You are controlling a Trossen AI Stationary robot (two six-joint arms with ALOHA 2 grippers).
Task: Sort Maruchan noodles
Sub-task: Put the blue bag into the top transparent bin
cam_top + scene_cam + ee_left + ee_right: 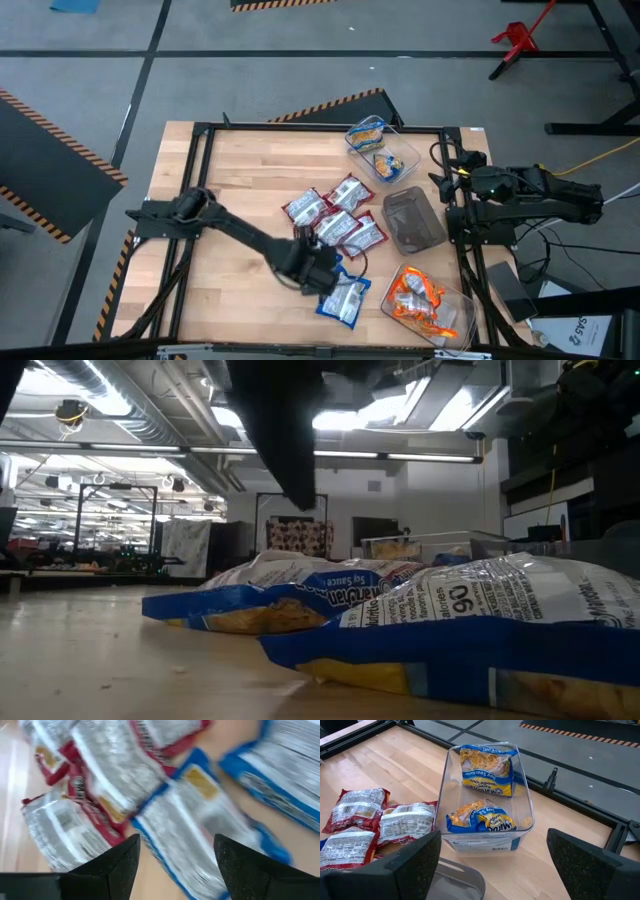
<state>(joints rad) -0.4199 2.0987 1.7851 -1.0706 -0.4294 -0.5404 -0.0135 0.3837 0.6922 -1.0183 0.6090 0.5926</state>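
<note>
My left gripper [322,268] [175,851] is open and hovers over the packets in the table's near middle. Its fingers stand on either side of a blue-and-yellow noodle packet [192,820], above it and apart from it. Another blue packet lies flat on the wood beside it. Several red-and-white packets [335,218] [90,785] [375,822] lie in an overlapping cluster just beyond. My right gripper [462,192] [495,865] waits open at the table's right edge, facing a clear tub [487,795].
The clear tub at the far right [382,150] holds two blue packets [482,815]. A dark grey tub [412,220] stands in the right middle. A clear tub at the near right [428,300] holds orange packets. A black frame [205,135] borders the table; bare wood lies at the left.
</note>
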